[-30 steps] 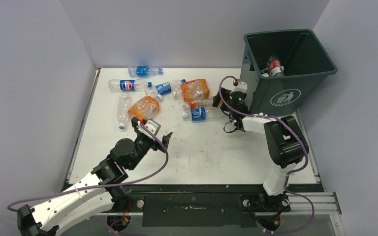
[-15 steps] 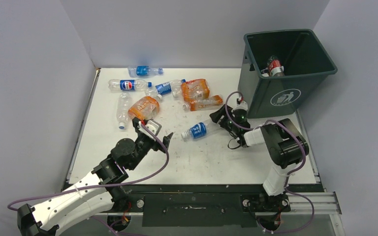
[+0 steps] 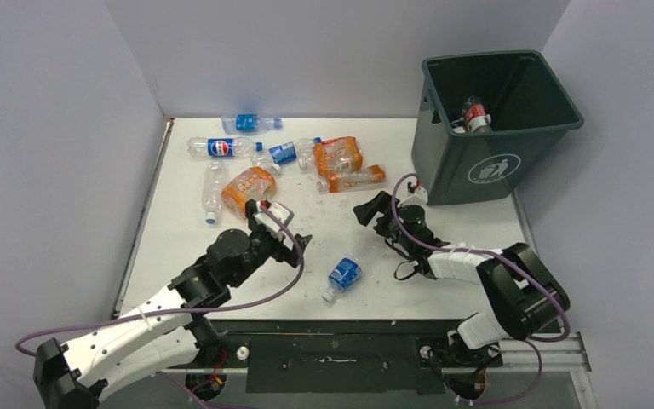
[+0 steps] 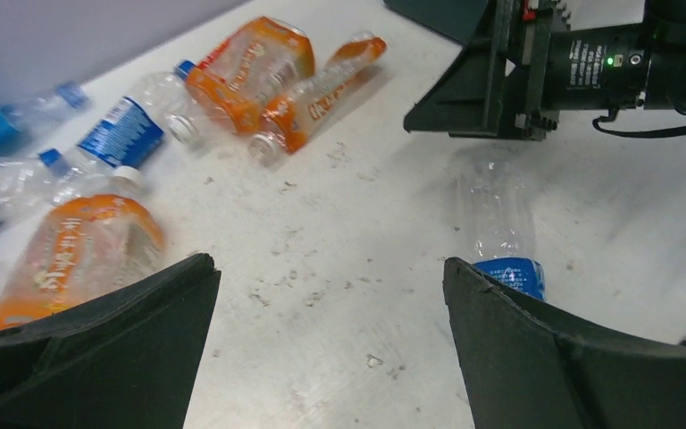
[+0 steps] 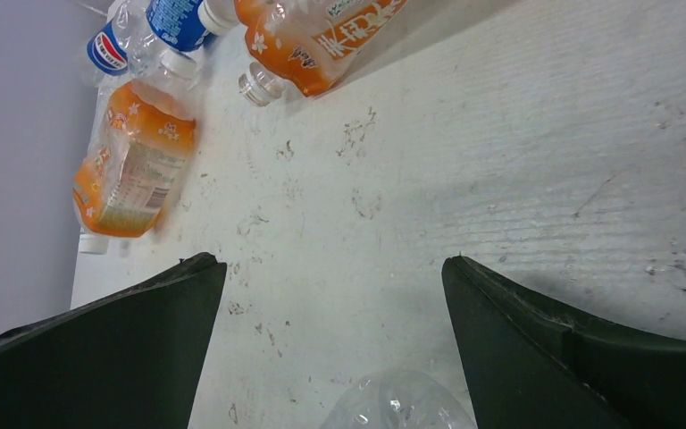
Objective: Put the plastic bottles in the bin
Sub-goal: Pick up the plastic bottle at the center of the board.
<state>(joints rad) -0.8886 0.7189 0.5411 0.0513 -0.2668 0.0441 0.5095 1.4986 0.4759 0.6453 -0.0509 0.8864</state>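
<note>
Right gripper (image 3: 373,220): jaws wide, empty, mid-table. Left gripper (image 3: 291,228): jaws wide, empty. Blue-labelled bottle (image 3: 342,276): lying near the edge, between both. Other plastic bottles (image 3: 251,187): far left. Bin (image 3: 443,166): far right.

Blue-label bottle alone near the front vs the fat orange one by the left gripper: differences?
The blue-label bottle is clear and slim; the orange bottle is tinted orange and wider. The blue-label bottle lies alone near the front; the orange bottle sits among other bottles further back. Both lie flat on the table, outside the bin.
</note>
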